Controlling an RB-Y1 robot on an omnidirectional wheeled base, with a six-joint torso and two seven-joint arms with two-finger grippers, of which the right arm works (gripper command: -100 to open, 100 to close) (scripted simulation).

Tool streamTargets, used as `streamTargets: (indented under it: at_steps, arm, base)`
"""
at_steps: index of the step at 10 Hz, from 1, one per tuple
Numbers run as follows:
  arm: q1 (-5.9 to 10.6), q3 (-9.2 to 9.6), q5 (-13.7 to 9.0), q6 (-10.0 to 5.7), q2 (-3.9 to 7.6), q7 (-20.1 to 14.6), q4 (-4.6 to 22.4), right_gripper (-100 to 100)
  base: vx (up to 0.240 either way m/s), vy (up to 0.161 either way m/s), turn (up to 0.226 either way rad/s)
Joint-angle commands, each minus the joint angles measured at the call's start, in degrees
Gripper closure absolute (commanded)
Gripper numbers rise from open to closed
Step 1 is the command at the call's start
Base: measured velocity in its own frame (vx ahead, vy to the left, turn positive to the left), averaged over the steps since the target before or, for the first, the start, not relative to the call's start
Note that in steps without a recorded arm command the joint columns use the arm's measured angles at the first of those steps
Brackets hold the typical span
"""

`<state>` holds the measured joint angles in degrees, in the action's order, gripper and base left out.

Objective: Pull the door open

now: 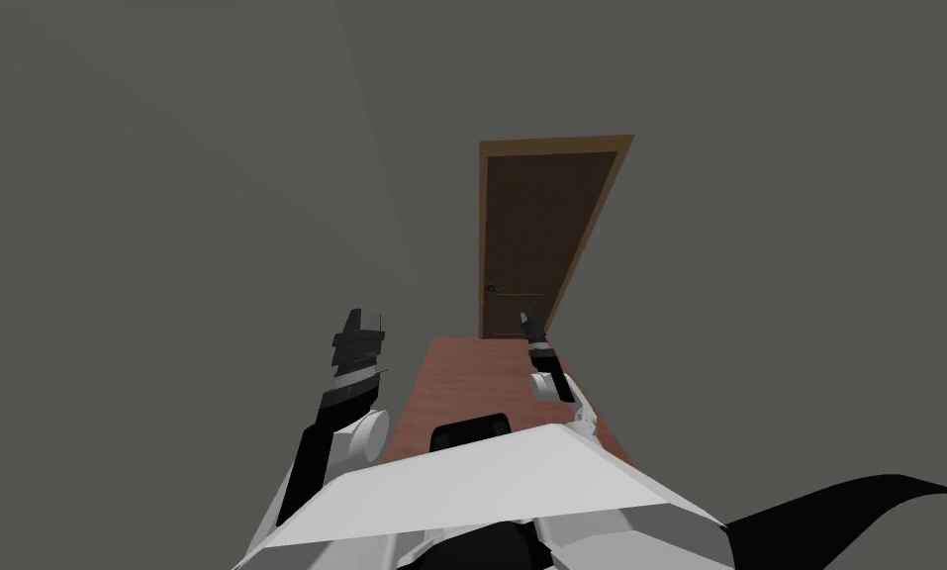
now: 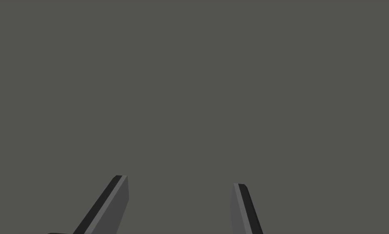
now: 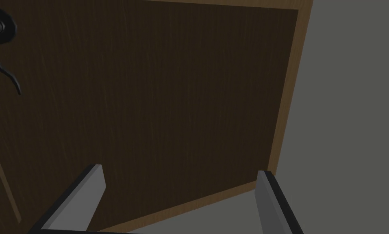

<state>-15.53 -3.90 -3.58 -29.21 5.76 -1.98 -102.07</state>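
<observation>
A dark brown door [image 1: 535, 233] in a lighter brown frame stands shut ahead of me, with a small black lever handle [image 1: 494, 289] near its left edge. My right gripper [image 1: 530, 319] is raised in front of the door's lower part, open. In the right wrist view the door panel [image 3: 169, 101] lies beyond the open fingers [image 3: 85, 191], and the black lever handle [image 3: 0, 53] is well off to one side, not between them. My left gripper [image 1: 365, 323] is raised to the left and open [image 2: 181, 195], facing a grey wall.
Grey walls [image 1: 164, 198] flank the door on both sides. A reddish-brown floor strip [image 1: 471, 381] runs from me to the door. A black area [image 1: 857, 524] lies at the lower right.
</observation>
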Motion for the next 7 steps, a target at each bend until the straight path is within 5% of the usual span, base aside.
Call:
streamTargets:
  at_steps: [1,7]
  arm:
    - [0.83,-0.14,-0.13,-0.14,0.36,0.08,2.27,-100]
    - [4.10,-0.69,-0.63,-0.99,1.62,0.37,11.16,-100]
  base:
    - [0.097,0.009,0.008]
    - [0.101,0.002,0.010]
